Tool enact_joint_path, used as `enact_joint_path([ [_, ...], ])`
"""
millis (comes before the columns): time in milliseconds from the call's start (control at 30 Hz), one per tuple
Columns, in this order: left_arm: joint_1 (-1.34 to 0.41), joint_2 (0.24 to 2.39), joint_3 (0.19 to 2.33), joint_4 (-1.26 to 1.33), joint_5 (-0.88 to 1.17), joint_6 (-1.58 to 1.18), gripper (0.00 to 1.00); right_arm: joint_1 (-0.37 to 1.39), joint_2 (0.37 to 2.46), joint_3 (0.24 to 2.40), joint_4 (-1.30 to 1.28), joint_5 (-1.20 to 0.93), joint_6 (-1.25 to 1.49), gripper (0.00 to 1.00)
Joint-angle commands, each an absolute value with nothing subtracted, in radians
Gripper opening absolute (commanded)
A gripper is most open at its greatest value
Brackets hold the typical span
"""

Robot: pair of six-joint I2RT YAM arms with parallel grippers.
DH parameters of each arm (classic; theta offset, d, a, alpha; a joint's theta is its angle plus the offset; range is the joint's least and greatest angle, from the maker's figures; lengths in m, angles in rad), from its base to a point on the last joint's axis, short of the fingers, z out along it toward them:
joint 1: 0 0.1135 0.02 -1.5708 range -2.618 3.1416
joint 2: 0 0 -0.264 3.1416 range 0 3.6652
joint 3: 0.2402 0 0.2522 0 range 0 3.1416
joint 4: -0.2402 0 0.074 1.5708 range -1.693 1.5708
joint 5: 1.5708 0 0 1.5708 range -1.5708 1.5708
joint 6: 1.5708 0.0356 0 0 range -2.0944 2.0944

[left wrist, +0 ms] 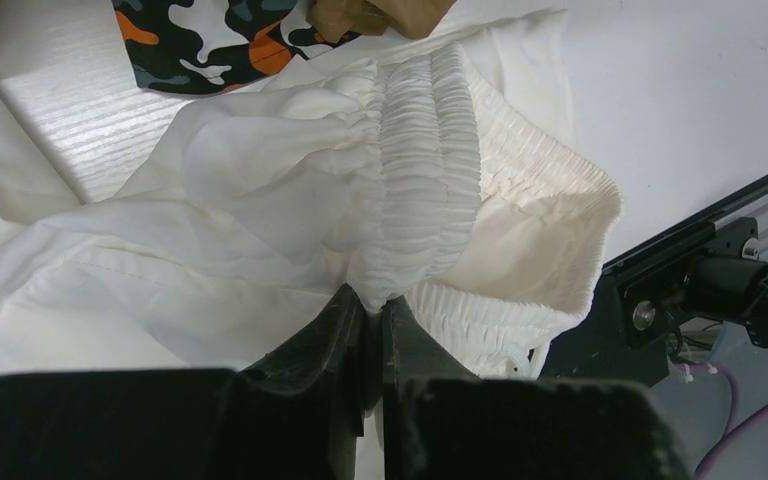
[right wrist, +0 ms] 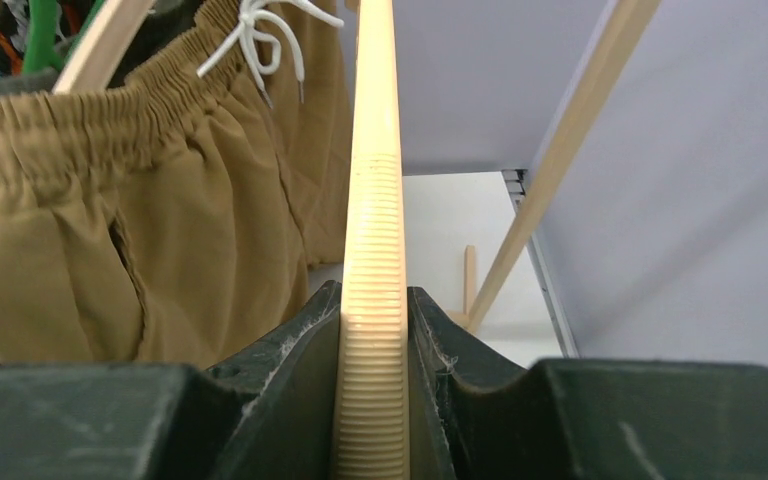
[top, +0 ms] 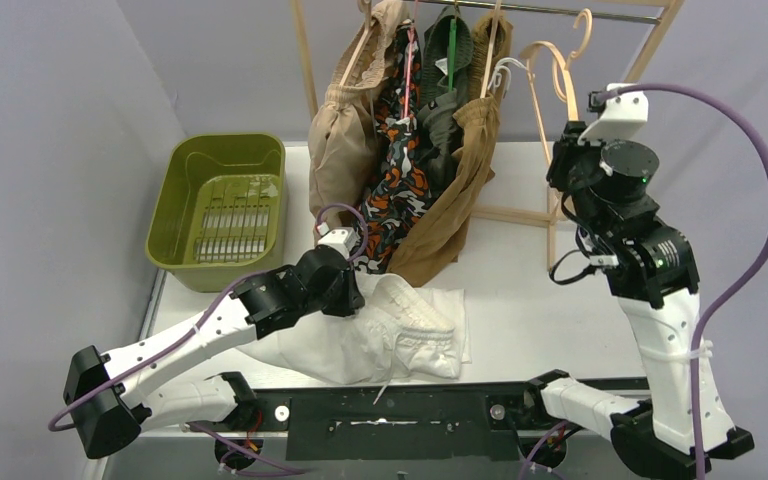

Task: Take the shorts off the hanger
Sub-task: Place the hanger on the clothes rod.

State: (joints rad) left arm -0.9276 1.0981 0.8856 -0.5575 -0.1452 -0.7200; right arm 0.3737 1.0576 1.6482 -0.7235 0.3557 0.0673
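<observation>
Black fingers [left wrist: 320, 350] of the left gripper [left wrist: 372, 320] pinch the white shorts [left wrist: 260, 200] at the bunched waistband, on the table in front of the rack [top: 305, 60]. The shorts look soft, light and floppy, and that thick band is the best place to hold. The right gripper [right wrist: 373, 330] squeezes a bare hanger [right wrist: 372, 200] at the rack. Only the top view shows all four other pairs [top: 400, 190] hanging there.

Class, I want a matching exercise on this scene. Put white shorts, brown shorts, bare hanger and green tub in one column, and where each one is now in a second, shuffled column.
Things
1. white shorts
2. brown shorts
3. bare hanger
4. green tub

Places
A. hanging by the waistband on the rack
B. clamped in the right claw
C. standing at the table's left edge
D. lying on the table, waistband pinched by the left claw

Pairs: 1-D, 2-A, 3-B, 4-C
</observation>
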Motion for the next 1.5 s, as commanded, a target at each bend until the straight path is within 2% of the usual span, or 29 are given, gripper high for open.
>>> enact_joint_path([
  [0, -0.914, 1.092, 0.934, -0.534, -0.136, -0.699, 0.0, 0.371, 1.117, 1.751, -0.722, 0.345, 0.095, 0.0],
  [633, -0.872, 1.1, 0.905, -0.495, -0.083, -0.683, 0.0, 0.333, 1.319, 2.065, -0.787, 0.367, 0.069, 0.0],
  [800, -0.864, 1.104, 0.907, -0.492, -0.077, -0.68, 0.0, 0.249, 1.394, 2.165, -0.827, 0.292, 0.085, 0.0],
  [1033, -0.859, 1.113, 0.907, -0.487, -0.064, -0.68, 0.0, 0.128, 1.434, 2.141, -0.898, 0.122, 0.129, 0.03],
  [1167, -0.856, 1.11, 0.905, -0.488, -0.064, -0.678, 0.0, 0.118, 1.355, 1.929, -0.874, 0.087, 0.144, 0.14],
  [1300, -0.853, 1.108, 0.91, -0.482, -0.054, -0.68, 0.0, 0.101, 1.275, 1.825, -0.841, 0.085, 0.155, 0.34],
  [1367, -0.853, 1.111, 0.916, -0.482, -0.051, -0.678, 0.0, 0.096, 1.257, 1.822, -0.85, 0.087, 0.152, 0.47],
  [1400, -0.851, 1.113, 0.918, -0.482, -0.049, -0.678, 0.0, 0.096, 1.244, 1.819, -0.854, 0.093, 0.153, 0.6],
  [1433, -0.851, 1.114, 0.92, -0.482, -0.047, -0.678, 0.0, 0.095, 1.23, 1.809, -0.853, 0.101, 0.151, 0.67],
  [1467, -0.85, 1.114, 0.921, -0.482, -0.045, -0.681, 0.0, 0.094, 1.213, 1.795, -0.848, 0.107, 0.148, 0.69],
])
